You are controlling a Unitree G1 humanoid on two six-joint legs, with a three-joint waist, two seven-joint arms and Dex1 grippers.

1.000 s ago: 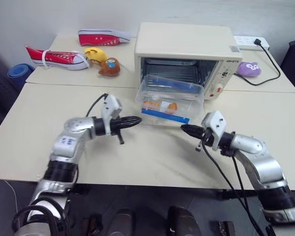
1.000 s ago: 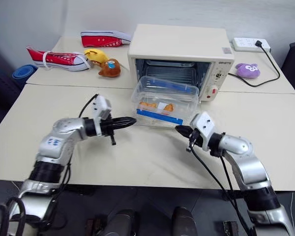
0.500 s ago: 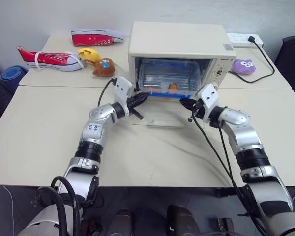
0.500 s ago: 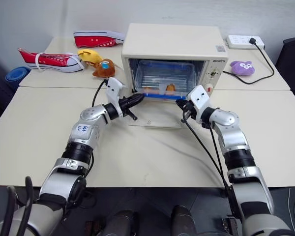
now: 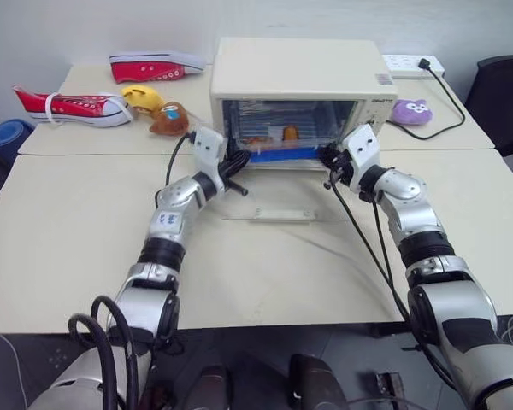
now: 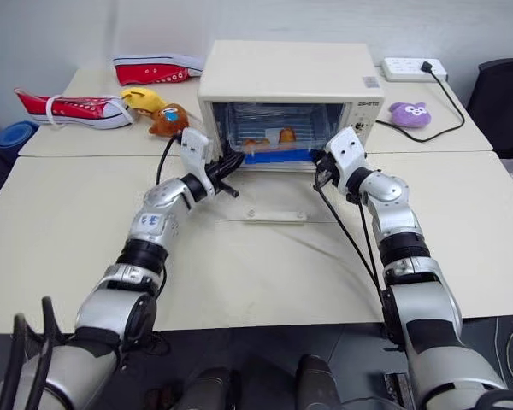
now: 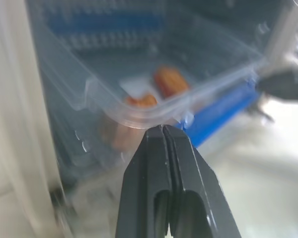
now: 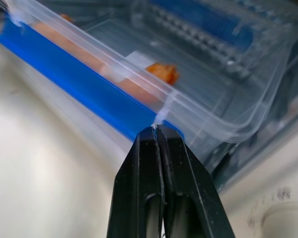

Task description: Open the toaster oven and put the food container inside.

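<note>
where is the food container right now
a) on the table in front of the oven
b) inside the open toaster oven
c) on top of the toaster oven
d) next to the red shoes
b: the food container sits within the cavity of the toaster oven, whose door is folded down, with the shut left gripper and right gripper at its front corners.

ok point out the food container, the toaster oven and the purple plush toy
food container (image 8: 114,106): right wrist view, on its blue clip strip
toaster oven (image 5: 295,68): left eye view, on its cream top
purple plush toy (image 5: 411,111): left eye view, on its body
</note>
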